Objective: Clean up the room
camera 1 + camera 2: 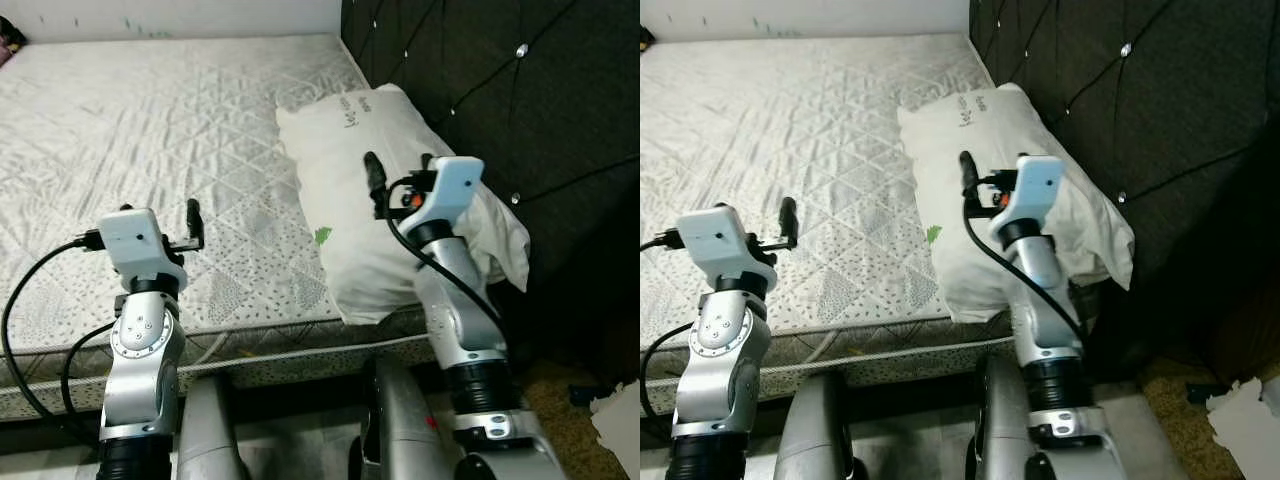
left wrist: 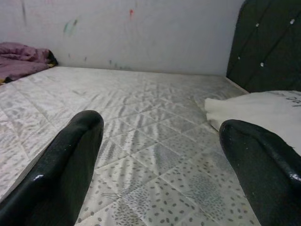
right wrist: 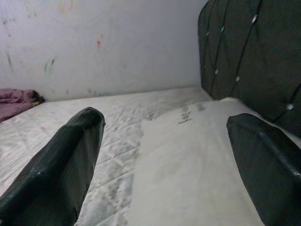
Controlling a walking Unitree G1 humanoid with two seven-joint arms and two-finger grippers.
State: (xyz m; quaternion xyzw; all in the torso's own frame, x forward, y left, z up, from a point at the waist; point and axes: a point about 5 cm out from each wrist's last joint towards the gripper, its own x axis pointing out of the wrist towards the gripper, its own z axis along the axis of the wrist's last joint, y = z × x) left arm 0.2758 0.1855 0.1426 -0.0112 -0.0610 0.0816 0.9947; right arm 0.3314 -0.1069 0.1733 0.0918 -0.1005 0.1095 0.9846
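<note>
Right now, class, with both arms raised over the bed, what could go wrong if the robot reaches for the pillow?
1. The pillow overhangs the mattress edge; a nudge from the open right gripper might tip it off.
2. It lies against the headboard, so fingers could jam there.
3. The left gripper, also open, hovers low and could snag the mattress.

We see a bare quilted mattress [image 1: 150, 150] against a pale, paint-marked wall [image 2: 141, 33]. A dark tufted headboard [image 1: 520, 90] with shiny studs runs along one side. Brownish floor [image 1: 560, 410] shows beside the bed.
</note>
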